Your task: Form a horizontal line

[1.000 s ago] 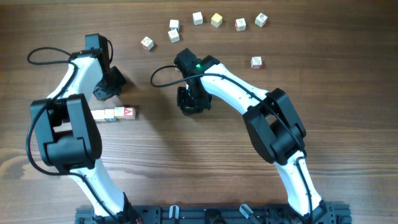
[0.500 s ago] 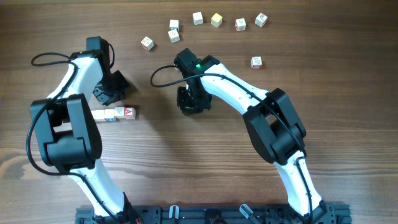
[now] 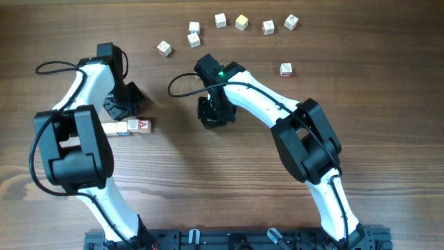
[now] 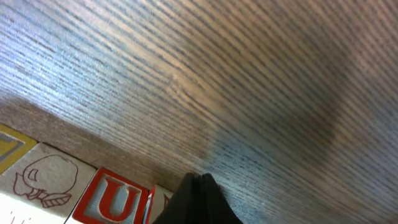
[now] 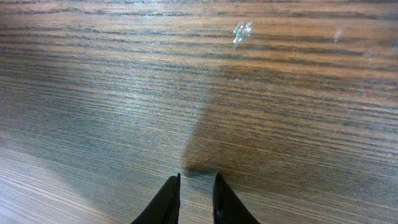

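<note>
Wooden letter cubes in a short row, with both arms low over the tabletop [image 3: 208, 180].
The horizontal line [image 3: 130, 126] lies toward the tabletop's left edge, its red "A" cube at the right end. The left gripper [image 4: 199, 186] sits just on the far side of it, fingers pressed together around nothing; I cannot tell whether the tips touch the row. The right gripper [image 5: 194, 190] stands near the tabletop's middle, tips slightly apart and empty. Loose cubes [image 3: 220, 20] lie scattered along the far edge.
</note>
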Controlling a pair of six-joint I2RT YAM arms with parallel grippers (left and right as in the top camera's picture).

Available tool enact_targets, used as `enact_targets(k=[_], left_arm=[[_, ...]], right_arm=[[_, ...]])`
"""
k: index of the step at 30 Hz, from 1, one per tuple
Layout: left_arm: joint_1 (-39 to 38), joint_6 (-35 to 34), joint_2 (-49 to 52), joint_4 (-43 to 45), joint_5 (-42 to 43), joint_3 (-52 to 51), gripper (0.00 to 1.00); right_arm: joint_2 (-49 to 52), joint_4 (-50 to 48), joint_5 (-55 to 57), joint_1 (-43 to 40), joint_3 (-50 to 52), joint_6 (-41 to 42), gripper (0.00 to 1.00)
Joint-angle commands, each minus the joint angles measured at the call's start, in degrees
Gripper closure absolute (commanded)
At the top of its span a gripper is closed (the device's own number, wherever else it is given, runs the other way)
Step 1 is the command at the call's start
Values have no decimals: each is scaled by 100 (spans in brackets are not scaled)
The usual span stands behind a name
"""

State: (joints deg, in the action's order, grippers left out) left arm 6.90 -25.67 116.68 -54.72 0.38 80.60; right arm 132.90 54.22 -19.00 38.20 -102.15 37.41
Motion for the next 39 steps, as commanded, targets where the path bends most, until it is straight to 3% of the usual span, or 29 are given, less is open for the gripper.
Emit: enact_targets(k=[1, 39], left_arm=[[7, -50, 68, -44, 66, -2, 96], [7, -50, 68, -280, 66, -2, 96]], right_arm=[[306, -46, 540, -13, 168, 26, 80], [306, -46, 538, -13, 168, 26, 80]])
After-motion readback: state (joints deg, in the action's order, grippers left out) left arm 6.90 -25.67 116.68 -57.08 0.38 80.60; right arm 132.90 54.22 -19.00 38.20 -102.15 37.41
